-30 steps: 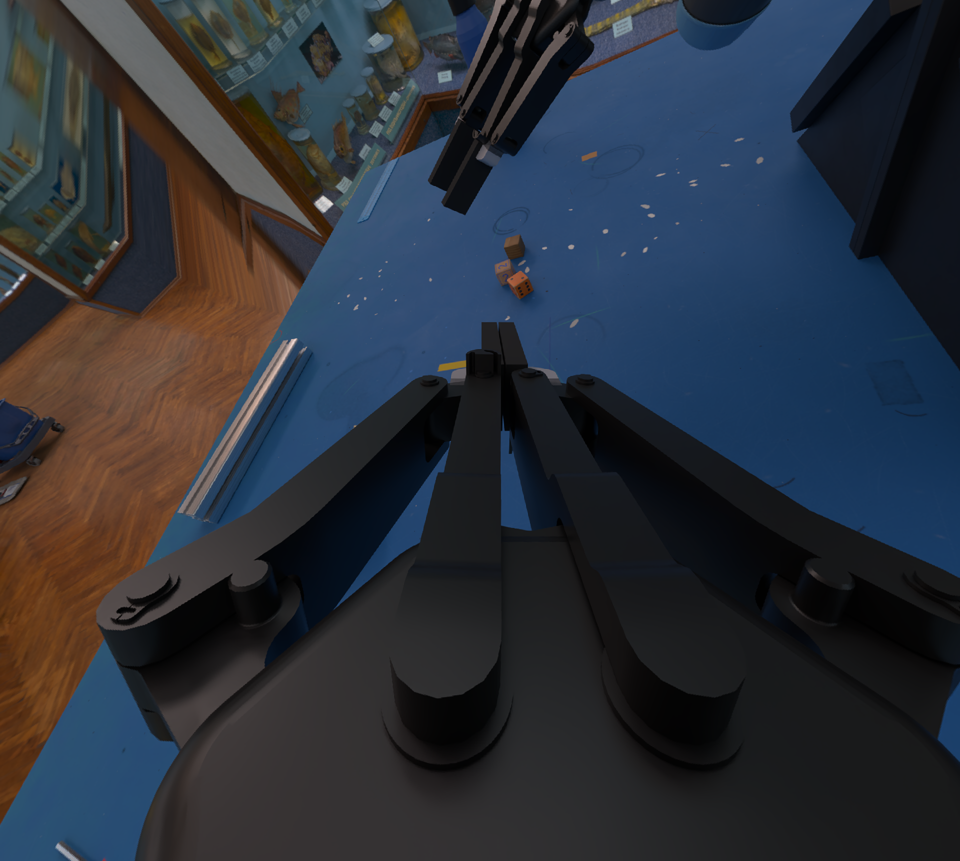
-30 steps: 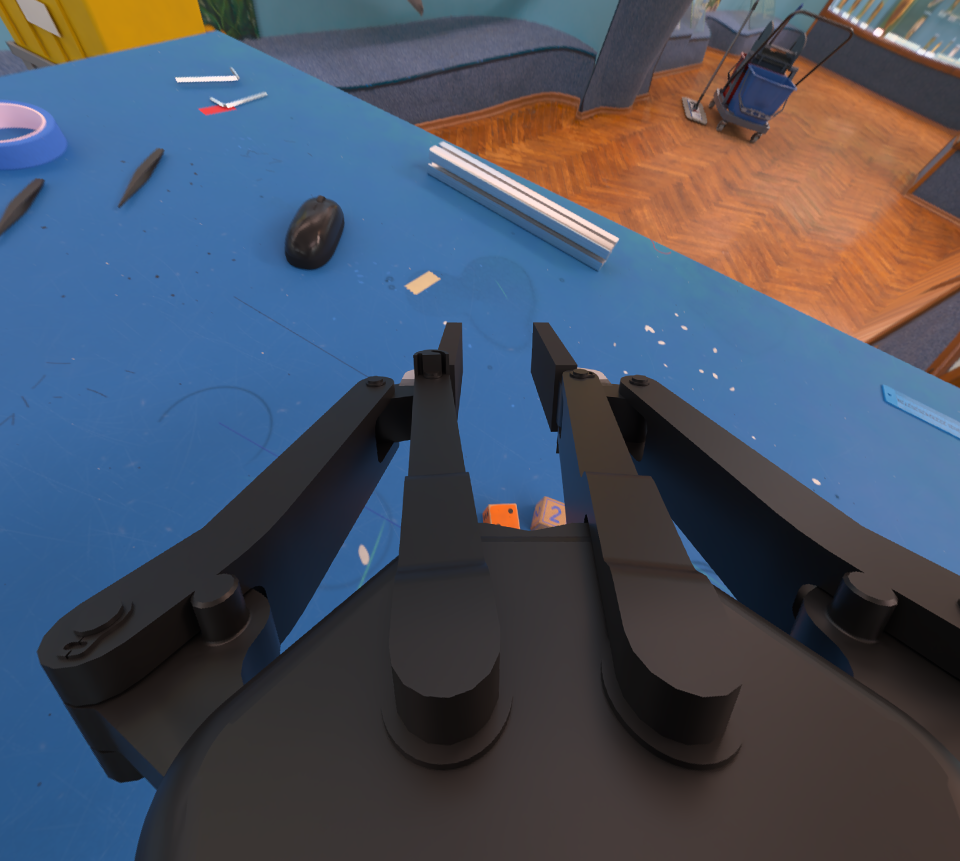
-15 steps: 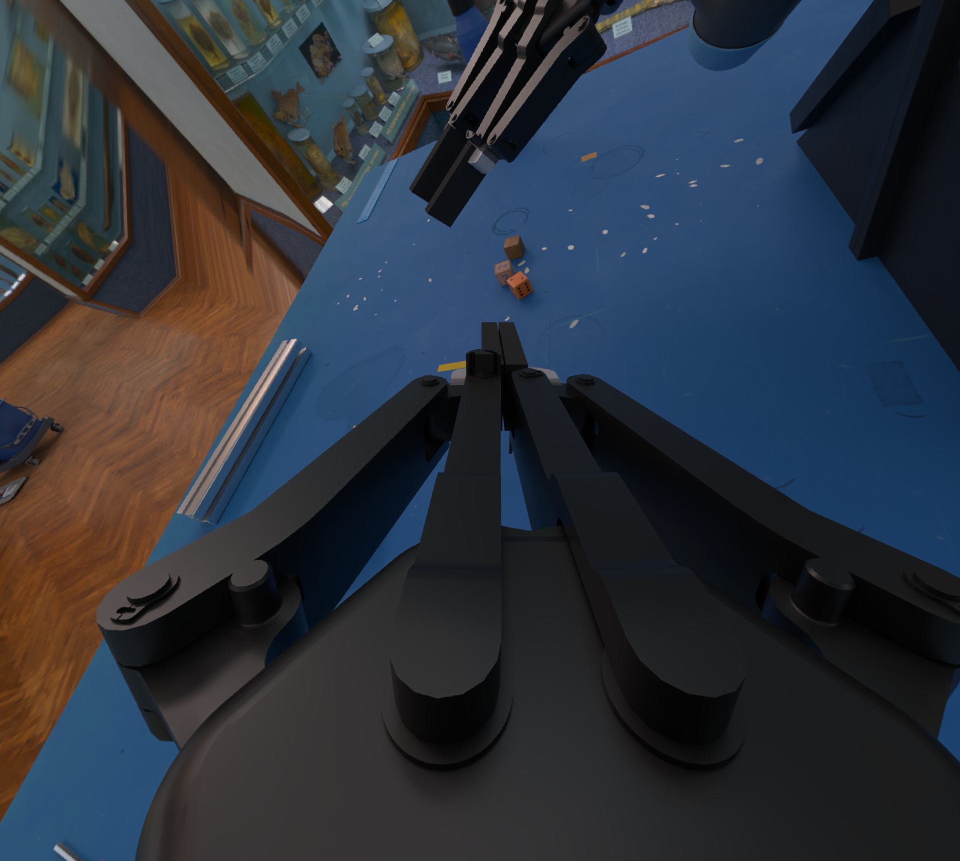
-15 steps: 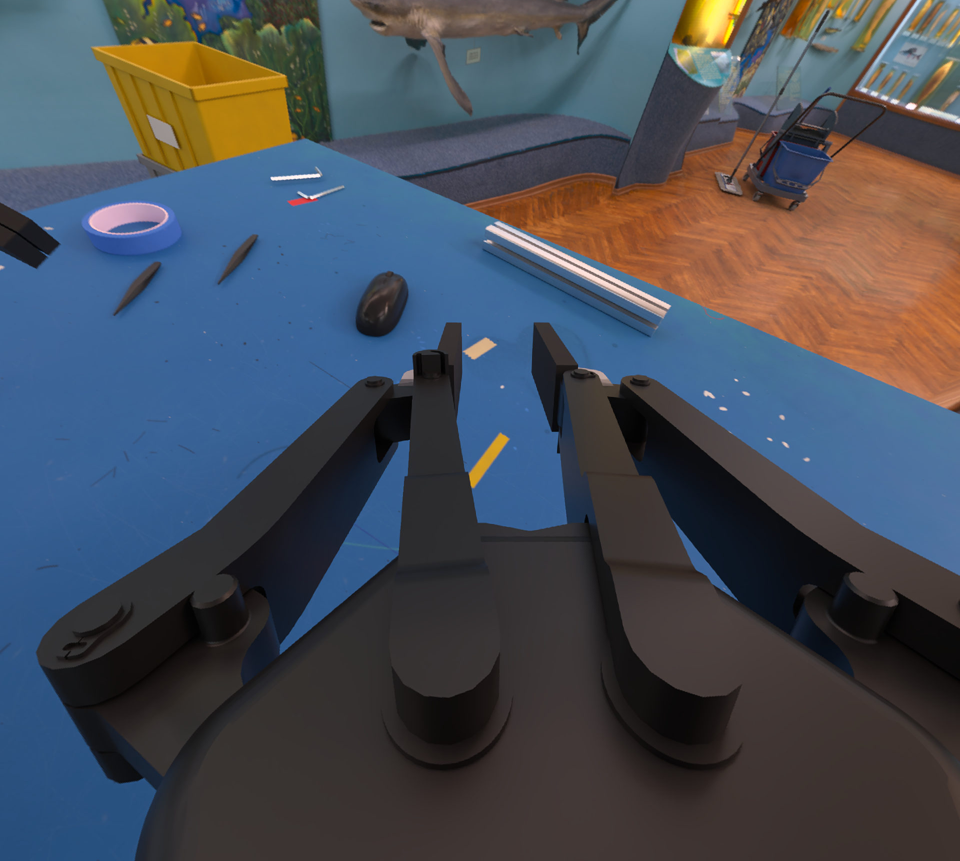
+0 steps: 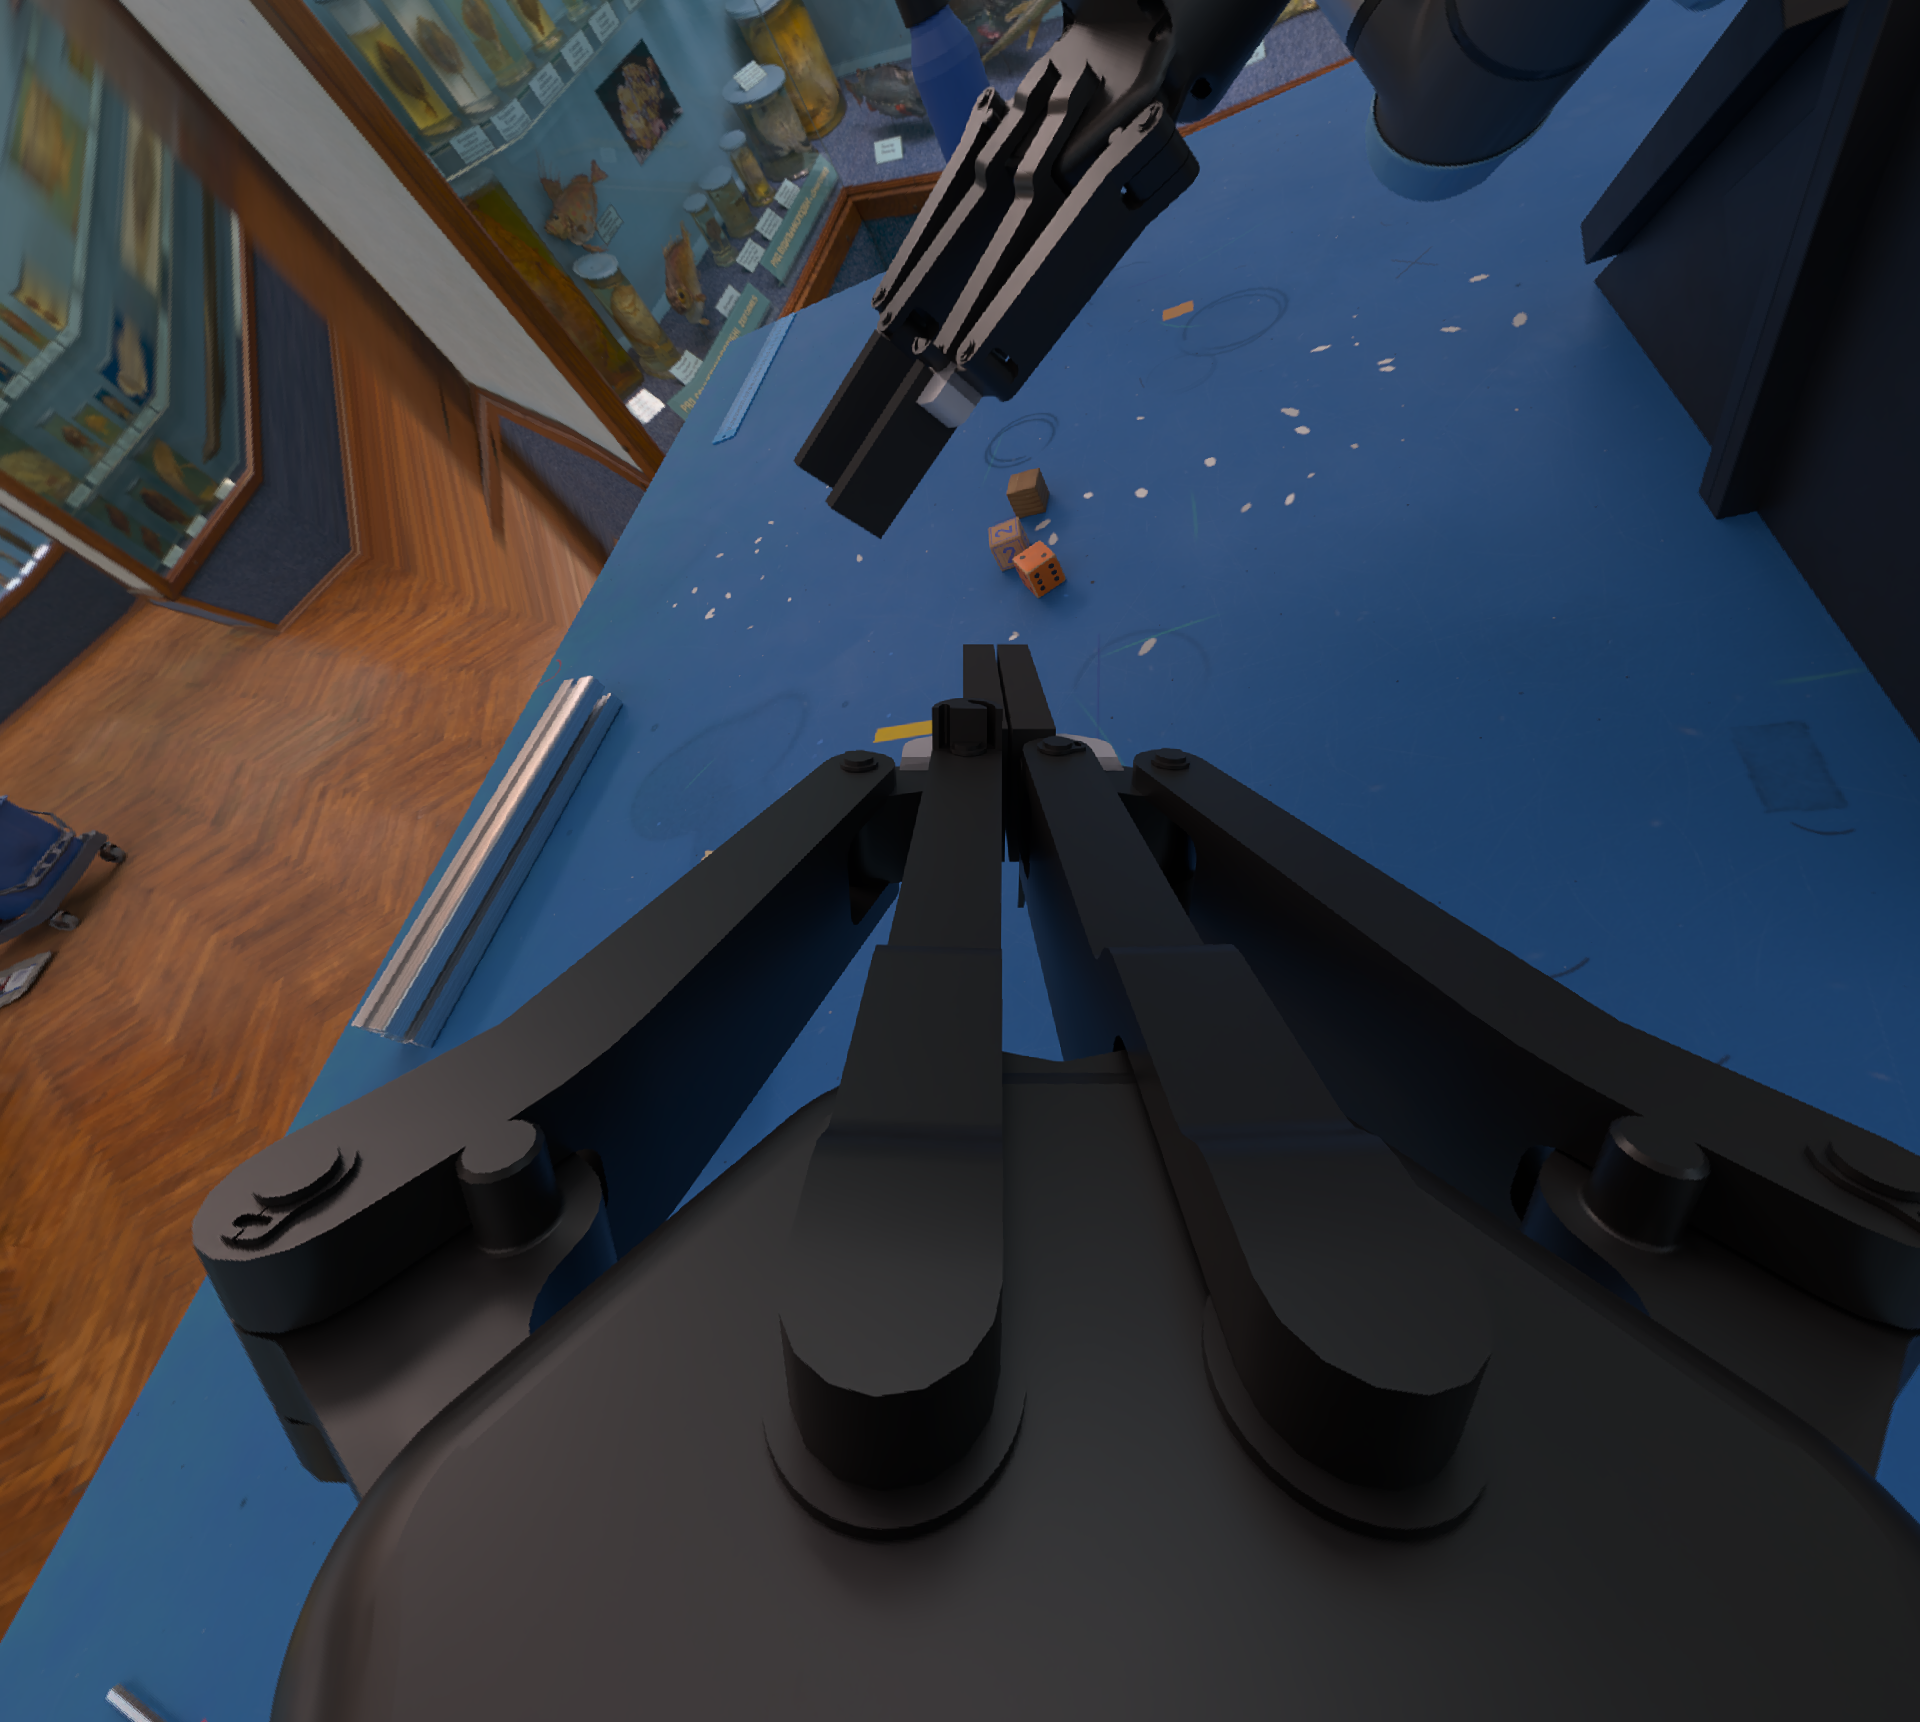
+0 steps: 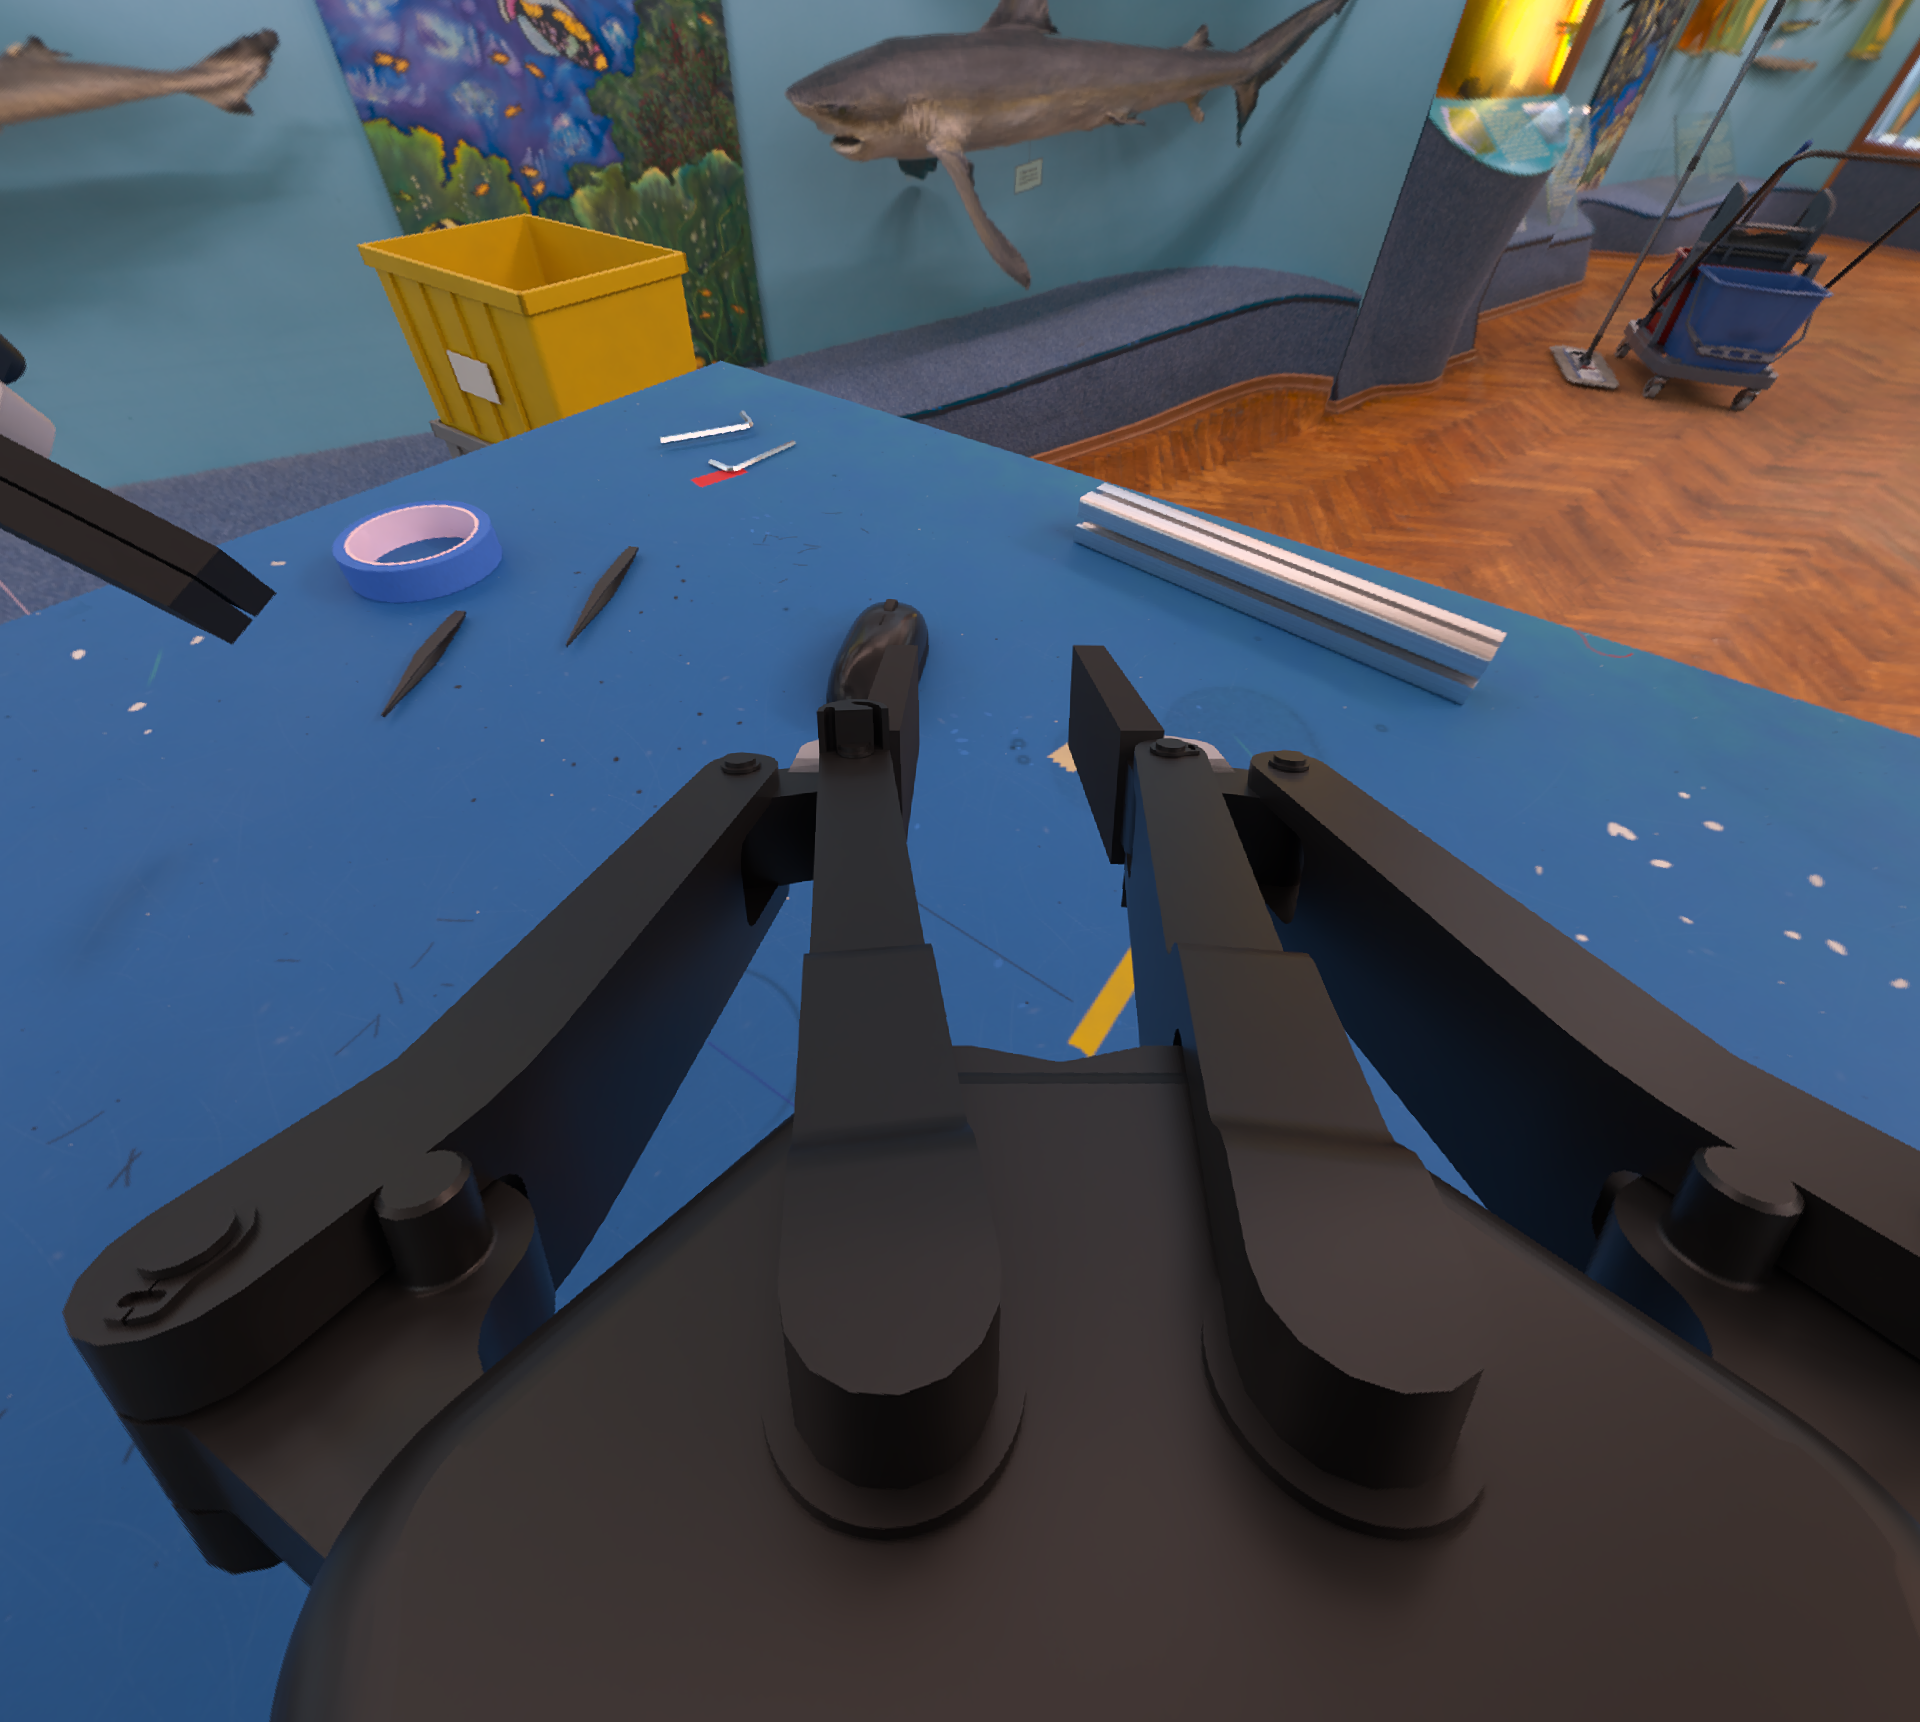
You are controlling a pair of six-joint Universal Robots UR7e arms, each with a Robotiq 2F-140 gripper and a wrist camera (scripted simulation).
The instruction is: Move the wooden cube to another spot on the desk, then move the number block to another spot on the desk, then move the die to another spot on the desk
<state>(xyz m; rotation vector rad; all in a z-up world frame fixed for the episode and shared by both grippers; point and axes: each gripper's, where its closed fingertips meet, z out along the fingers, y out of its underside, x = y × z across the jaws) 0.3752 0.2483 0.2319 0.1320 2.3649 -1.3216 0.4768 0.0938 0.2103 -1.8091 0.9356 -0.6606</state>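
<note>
In the left wrist view a plain wooden cube, a pale number block and an orange die sit close together on the blue desk. The die and number block touch or nearly touch. My left gripper is shut and empty, low over the desk, short of the three blocks. My right gripper is open and empty. In the left wrist view it hangs tilted above the desk, just left of the blocks. The blocks do not show in the right wrist view.
A black mouse, an aluminium rail, a blue tape roll, two dark pointed pieces and hex keys lie on the desk. A yellow bin stands beyond the edge. A dark box stands at the right.
My right gripper has risen and tilted upward, still open; the die and number block have dropped out of its view. My left gripper and the three blocks have not moved.
</note>
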